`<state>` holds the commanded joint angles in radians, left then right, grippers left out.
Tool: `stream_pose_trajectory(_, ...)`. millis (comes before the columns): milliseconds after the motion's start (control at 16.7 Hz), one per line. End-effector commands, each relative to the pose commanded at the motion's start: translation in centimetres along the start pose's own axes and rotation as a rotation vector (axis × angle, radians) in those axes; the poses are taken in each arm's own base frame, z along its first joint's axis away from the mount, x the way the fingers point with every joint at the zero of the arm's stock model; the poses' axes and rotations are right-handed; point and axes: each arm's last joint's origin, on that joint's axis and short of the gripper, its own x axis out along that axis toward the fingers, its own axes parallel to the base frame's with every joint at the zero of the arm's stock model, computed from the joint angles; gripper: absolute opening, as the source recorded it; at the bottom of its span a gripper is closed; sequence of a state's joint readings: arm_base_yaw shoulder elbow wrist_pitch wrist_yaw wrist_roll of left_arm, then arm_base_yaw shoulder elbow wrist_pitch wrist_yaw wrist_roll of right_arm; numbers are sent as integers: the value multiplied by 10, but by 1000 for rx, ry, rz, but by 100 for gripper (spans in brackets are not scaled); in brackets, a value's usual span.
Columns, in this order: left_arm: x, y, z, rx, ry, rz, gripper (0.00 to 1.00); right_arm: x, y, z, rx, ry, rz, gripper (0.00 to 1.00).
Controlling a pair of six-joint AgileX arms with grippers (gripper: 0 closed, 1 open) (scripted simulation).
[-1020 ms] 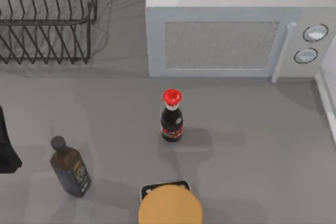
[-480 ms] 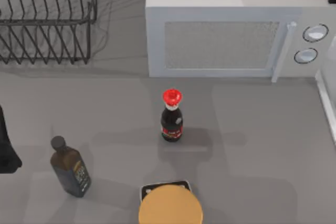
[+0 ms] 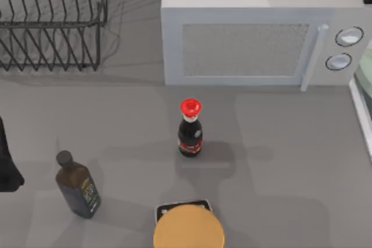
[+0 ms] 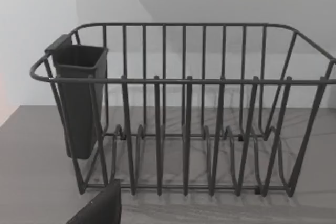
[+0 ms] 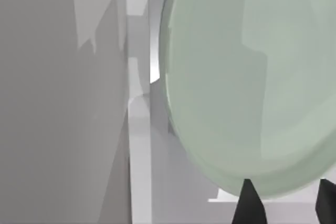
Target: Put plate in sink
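Right gripper [image 5: 283,200] open, plate [image 5: 247,77] released | plate lying face up beside microwave [image 3: 244,33], in sink [image 3: 360,105] | you have already let it go inside the basin | left gripper [image 4: 100,211] parked facing dish rack [image 4: 184,114], fingers unclear.

Bottles [image 3: 190,128]: two
Plate [image 5: 252,77]: one
Microwave [image 3: 256,39]: one
Rack [image 4: 184,114]: one
Disc [image 3: 189,227]: one
Knobs [image 3: 349,36]: two
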<state>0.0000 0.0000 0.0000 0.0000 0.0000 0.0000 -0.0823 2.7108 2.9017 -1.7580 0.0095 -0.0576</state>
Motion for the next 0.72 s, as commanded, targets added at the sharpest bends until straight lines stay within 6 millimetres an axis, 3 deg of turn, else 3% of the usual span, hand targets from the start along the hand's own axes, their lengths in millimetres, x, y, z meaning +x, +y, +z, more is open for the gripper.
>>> stream_pose_trajectory(360, 0, 0, 0, 0, 0, 0, 100, 0, 0, 0, 0, 0, 0, 98)
stream_pose_trajectory(720, 0, 0, 0, 0, 0, 0, 100, 0, 0, 0, 0, 0, 0, 100)
